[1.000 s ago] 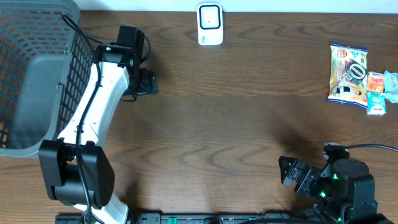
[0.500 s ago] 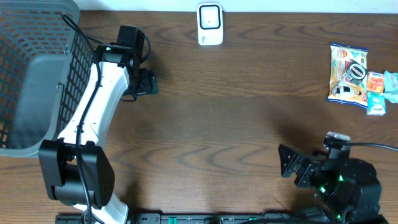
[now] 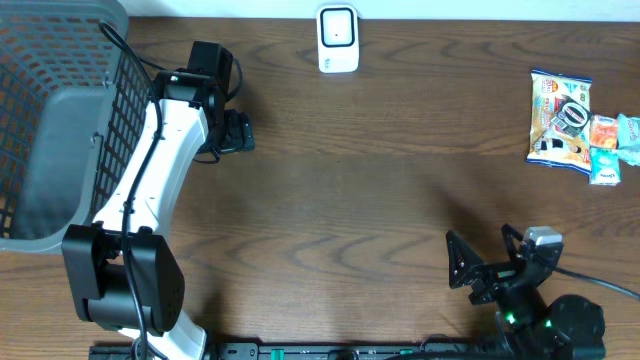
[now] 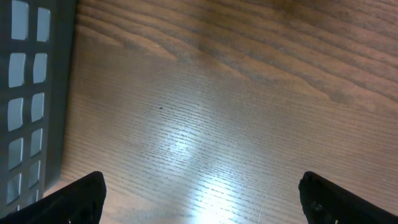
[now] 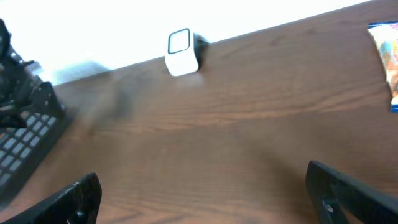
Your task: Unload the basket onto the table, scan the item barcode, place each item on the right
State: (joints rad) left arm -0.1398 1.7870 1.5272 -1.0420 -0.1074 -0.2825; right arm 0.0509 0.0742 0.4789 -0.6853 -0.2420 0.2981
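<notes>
The white barcode scanner [image 3: 338, 38] stands at the table's far edge, also seen in the right wrist view as the scanner [image 5: 181, 52]. The items lie at the far right: a blue-and-white snack packet [image 3: 560, 118] with small orange and teal packets [image 3: 608, 145] beside it. The packet's edge [image 5: 387, 56] shows in the right wrist view. My left gripper [image 3: 238, 132] is open beside the basket, over bare wood [image 4: 202, 202]. My right gripper [image 3: 465, 272] is open and empty near the front edge [image 5: 208, 199], far from the packets.
A grey mesh basket [image 3: 50, 120] fills the left end of the table; its wall [image 4: 31, 93] is close to my left fingers. The left arm [image 3: 160, 170] runs along the basket's side. Brown wood lies between the scanner and my right gripper.
The right arm has shifted away from the front edge and its wrist has tilted, with the gripper staying open. The left arm has not moved.
</notes>
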